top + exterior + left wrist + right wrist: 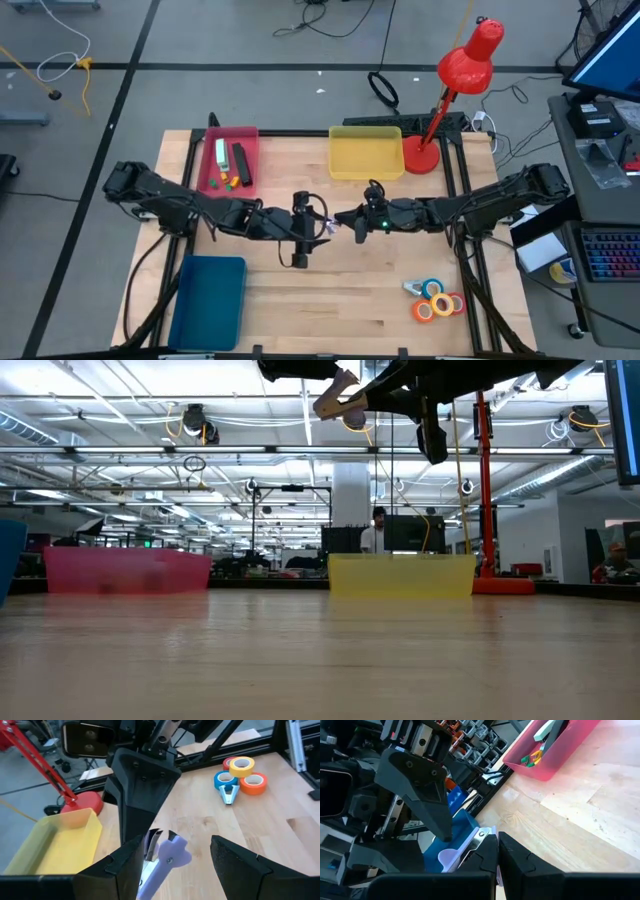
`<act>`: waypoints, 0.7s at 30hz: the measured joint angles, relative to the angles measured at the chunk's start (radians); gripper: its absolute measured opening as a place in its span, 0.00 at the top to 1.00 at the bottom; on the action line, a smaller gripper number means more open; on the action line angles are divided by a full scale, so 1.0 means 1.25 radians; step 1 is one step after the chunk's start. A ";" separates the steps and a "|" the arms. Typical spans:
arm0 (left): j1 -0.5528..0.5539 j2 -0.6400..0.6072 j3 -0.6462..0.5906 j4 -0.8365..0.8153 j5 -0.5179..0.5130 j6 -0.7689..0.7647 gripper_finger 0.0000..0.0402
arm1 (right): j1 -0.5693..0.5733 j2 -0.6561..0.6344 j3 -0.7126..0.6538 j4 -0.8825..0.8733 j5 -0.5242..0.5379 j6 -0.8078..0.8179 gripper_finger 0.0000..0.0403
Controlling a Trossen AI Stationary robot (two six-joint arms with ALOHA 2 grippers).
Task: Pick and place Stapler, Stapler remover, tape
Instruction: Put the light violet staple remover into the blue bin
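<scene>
High view first: both arms meet at the centre of the frame above the wooden tabletop (330,300). The left pincer (318,228) and the right pincer (345,222) sit nose to nose, with a pale lilac staple remover (329,228) between them. A pink tray (250,140) at upper left holds a white item, a dark item and small green and yellow bits. A yellow tray (365,155) lies at upper centre, with a red lamp (455,80) just to its right, and a blue tray (208,300) lies at lower left. At lower right, the tape rolls (440,300) cluster in blue, yellow, orange and red, with a small grey tool touching them.

Low view now: the arms hang at the top of the frame, well above the tabletop. The pink tray sits at left, the yellow tray at centre, the lamp's red post rises on the right, and a person shows far behind.

Left wrist view: the left pincer's fingers (240,865) stand wide apart, and the lilac staple remover lies between them at bottom centre, held from above by the other arm's dark fingers. The tape rolls lie at upper right, the yellow tray at lower left.

Right wrist view: the right pincer's fingers (520,855) are closed tight, clamping the staple remover at bottom centre. The pink tray sits at the top right of the frame.
</scene>
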 joint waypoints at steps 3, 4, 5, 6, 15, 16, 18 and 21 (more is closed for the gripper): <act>0.006 0.000 0.000 0.000 0.016 -0.001 0.43 | 0.003 0.007 0.000 0.004 0.000 0.001 1.00; 0.006 0.000 0.000 0.000 0.018 -0.001 0.43 | 0.003 0.009 0.000 0.002 0.000 0.004 1.00; 0.007 0.000 0.000 0.001 0.020 0.000 0.43 | 0.003 0.009 0.000 0.000 -0.001 0.007 1.00; 0.007 0.000 0.000 0.003 0.020 -0.001 0.43 | 0.003 0.009 0.000 0.001 -0.002 0.014 1.00; 0.008 0.020 -0.001 -0.007 0.047 -0.001 0.43 | 0.003 0.031 0.000 0.053 -0.023 0.025 1.00; 0.008 0.029 0.000 0.005 0.049 -0.002 0.43 | 0.003 0.031 0.000 0.049 -0.025 0.025 1.00; 0.010 0.037 0.001 -0.001 0.049 -0.002 0.43 | 0.003 0.033 0.000 0.044 -0.027 0.025 1.00; 0.010 0.037 -0.001 0.000 0.056 -0.002 0.43 | 0.003 0.033 0.000 0.041 -0.043 0.027 1.00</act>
